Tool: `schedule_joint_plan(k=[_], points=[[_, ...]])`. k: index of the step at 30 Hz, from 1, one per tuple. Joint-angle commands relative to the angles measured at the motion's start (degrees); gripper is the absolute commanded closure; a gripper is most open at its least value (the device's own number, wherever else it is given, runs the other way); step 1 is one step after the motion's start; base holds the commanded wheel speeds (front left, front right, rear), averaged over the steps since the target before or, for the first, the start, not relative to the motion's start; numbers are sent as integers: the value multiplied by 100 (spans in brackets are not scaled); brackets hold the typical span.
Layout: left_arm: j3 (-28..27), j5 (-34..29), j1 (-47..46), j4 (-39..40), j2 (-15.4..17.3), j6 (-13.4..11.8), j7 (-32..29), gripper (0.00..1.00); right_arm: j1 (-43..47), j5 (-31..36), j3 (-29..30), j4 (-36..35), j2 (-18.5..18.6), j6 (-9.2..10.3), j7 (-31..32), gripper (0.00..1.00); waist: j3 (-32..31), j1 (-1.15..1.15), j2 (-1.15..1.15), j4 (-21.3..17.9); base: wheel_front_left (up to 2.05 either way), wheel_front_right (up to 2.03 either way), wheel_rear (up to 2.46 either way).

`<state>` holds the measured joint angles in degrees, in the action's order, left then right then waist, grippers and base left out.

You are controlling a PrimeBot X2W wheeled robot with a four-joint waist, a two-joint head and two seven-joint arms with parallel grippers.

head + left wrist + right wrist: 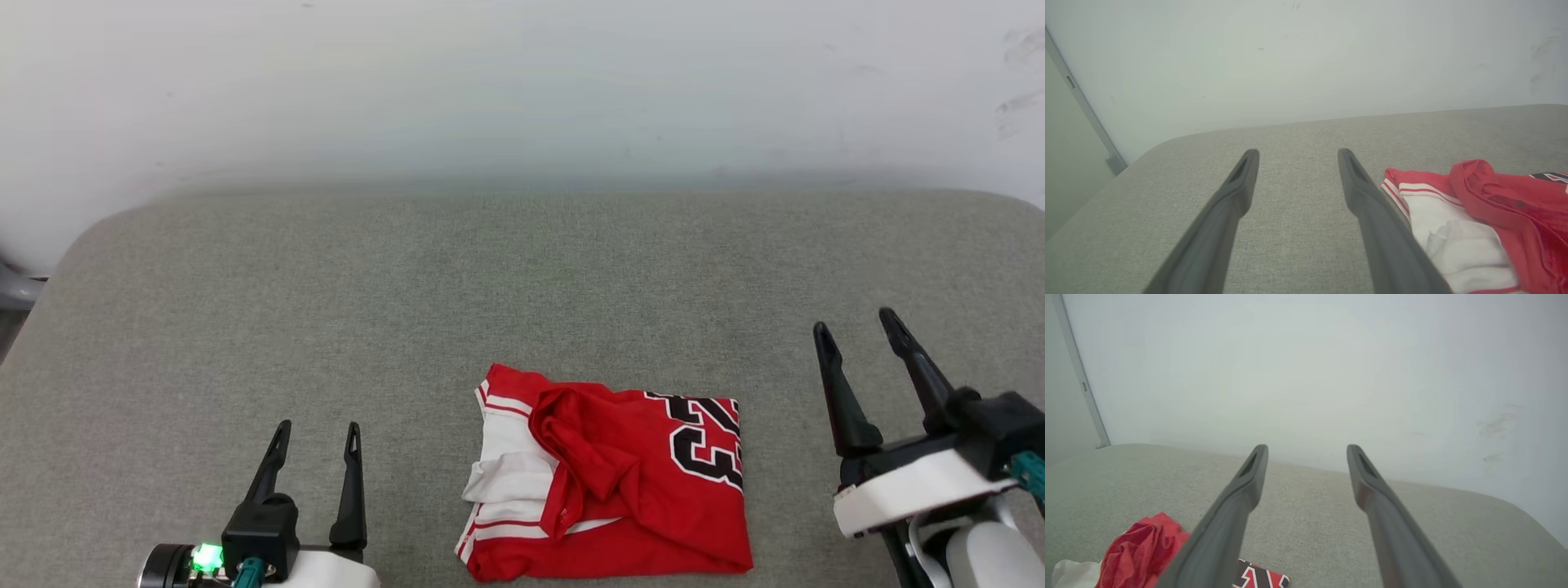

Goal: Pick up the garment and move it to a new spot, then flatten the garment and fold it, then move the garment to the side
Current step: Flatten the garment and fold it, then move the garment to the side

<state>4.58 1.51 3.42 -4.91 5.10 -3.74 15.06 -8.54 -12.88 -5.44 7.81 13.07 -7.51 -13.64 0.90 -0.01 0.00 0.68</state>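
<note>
The garment (620,482), a red jersey with white sleeves and black numerals, lies folded into a rough rectangle on the grey cushion near the front edge. A wrinkled red flap rides up across its middle. My left gripper (318,437) stands open to the left of it, clear of the cloth. Off to the right, my right gripper (857,327) is open too, raised above the surface, nothing between its fingers. The left wrist view has the garment (1474,220) just right of my open left gripper (1296,153). Beside my open right gripper (1306,448), the garment (1143,547) lies at lower left.
The grey fabric surface (408,286) stretches wide behind and to both sides of the garment, with rounded far corners. A pale wall (522,82) rises right behind it. A grey upright strip (1081,106) runs along the wall at the left.
</note>
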Motion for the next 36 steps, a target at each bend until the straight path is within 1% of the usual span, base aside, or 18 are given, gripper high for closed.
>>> schedule_joint_plan(k=[1, 4, 7, 14, 21, 27, 33, 36], points=[[-10, -12, 78, 32, 27, 2, 15, 0, 175, 90, 94, -81, -121, 5, -33, 0, -32, 1, 0, 3, 0, 0, 0], [-23, -4, 107, 58, 32, 12, 15, 0, 531, 295, 401, -273, -402, 5, -97, 0, -83, 1, 0, 9, 0, 0, 0], [-15, -5, 159, 83, 31, 21, 15, 0, 845, 438, 558, -429, -604, 5, -116, 0, -122, 1, 0, 22, 0, 0, 0], [7, 2, 219, 77, 12, 19, 15, 0, 1386, 557, 808, -539, -900, 5, -145, 0, -200, 1, 0, 95, 0, 0, 0], [10, 6, 282, 32, 20, 27, 15, 0, 1641, 666, 802, -597, -991, 5, -158, 0, -223, 1, 0, 149, 0, 0, 0], [7, 10, 291, 5, 22, 22, 15, 0, 1689, 705, 805, -584, -1019, 5, -160, 0, -235, 1, 0, 161, 0, 0, 0], [18, -6, 286, -9, 20, 7, 15, 0, 1525, 764, 816, -606, -1024, 5, -161, 0, -238, 1, 0, 163, 0, 0, 0], [31, -11, 286, -6, 12, -8, 15, 0, 1312, 754, 874, -649, -897, 5, -157, 0, -231, 1, 0, 162, 0, 0, 0]])
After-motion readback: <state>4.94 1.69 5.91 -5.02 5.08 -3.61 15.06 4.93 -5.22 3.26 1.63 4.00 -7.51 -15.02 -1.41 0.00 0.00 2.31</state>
